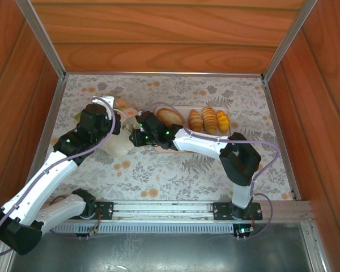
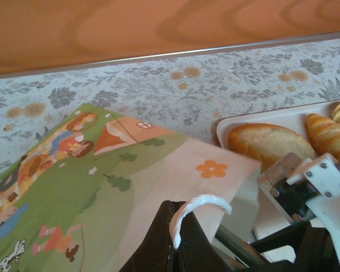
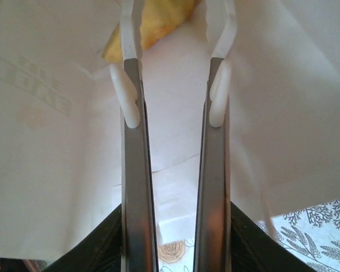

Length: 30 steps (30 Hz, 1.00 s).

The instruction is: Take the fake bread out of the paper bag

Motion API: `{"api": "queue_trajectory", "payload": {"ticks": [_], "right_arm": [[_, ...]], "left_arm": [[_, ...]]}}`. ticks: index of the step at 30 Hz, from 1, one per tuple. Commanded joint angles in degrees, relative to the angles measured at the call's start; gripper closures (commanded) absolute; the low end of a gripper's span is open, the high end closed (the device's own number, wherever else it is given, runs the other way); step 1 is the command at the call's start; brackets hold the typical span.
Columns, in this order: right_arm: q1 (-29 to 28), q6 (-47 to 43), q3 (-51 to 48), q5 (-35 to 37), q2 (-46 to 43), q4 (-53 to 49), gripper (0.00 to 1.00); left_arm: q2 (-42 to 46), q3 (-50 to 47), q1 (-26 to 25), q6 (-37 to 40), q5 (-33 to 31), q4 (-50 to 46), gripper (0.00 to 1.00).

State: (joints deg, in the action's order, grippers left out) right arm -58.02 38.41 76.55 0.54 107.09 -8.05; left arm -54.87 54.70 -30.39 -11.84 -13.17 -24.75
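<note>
Fake bread [image 1: 209,120], golden-brown, ridged, paper bag [image 2: 102,187] illustrated

The paper bag [image 2: 102,187] carries a printed picture: green meadow, an orange-roofed house, small cartoon figures and one orange flower on pale pinkish-beige. Its cord handle [image 2: 198,207] is white, and its inside is plain cream-white behind my right gripper [image 3: 174,22], which is steel-grey with white tips. The fake bread [image 2: 269,144] is golden-brown with one bright yellow piece, the tray [image 2: 232,122] pale pinkish-cream, the table [image 2: 158,85] off-white with grey ferns and orange blossoms, and the wall [image 2: 158,22] reddish-brown wood grain.
</note>
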Motion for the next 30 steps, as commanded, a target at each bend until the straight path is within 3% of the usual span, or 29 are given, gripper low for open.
{"api": "queue_trajectory", "payload": {"ticks": [1,6,13,18,23,30], "right_arm": [[0.72,3.76,0.92,-2.11,1.69,2.33,0.56],[1.32,4.57,2.55,-9.38,4.60,5.67,0.56],[1.44,11.17,1.19,-13.74,6.24,15.89,0.55],[1.88,16.16,1.97,-15.11,7.81,19.31,0.53],[2.02,17.66,5.39,-13.12,10.07,13.44,0.52],[2.12,19.35,7.51,-13.47,13.16,19.02,0.53]], "left_arm": [[0.16,1.86,-0.32,0.06,1.21,1.43,1.00],[-0.24,1.97,-0.33,0.31,2.26,1.72,1.00],[-0.15,1.84,-0.28,-0.02,2.84,1.90,1.00],[0.03,1.83,-0.30,-0.16,2.96,1.88,1.00],[-0.28,2.05,-0.28,-0.73,4.05,2.07,1.00],[-1.25,2.94,-0.31,-2.03,7.49,2.86,1.00]]}}
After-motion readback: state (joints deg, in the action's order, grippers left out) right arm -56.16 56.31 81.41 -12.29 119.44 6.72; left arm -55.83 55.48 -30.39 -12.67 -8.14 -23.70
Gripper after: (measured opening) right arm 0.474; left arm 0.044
